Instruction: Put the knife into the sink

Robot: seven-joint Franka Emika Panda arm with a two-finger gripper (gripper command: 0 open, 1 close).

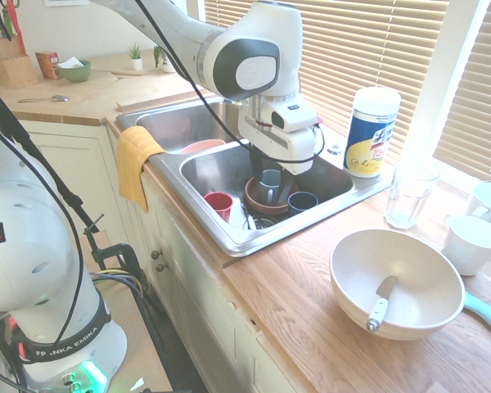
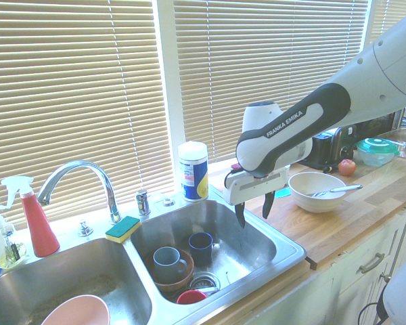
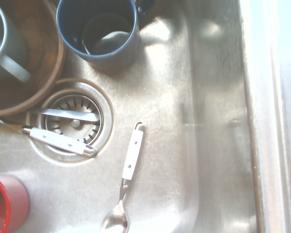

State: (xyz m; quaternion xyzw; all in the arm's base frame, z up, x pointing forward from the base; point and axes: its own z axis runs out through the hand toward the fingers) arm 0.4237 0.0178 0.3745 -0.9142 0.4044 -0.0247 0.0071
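Pale-handled knife (image 1: pixel 377 313), tilted in cream bowl (image 1: pixel 430 288), two-basin stainless sink (image 2: pixel 145 278)

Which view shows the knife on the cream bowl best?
First exterior: white-handled table knife on the wide cream bowl, blade and handle clear. Second exterior: smaller, side-on, handle past the rim. Wrist: not in frame.

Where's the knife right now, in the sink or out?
Out: the knife leans in the cream bowl, its handle over the rim.
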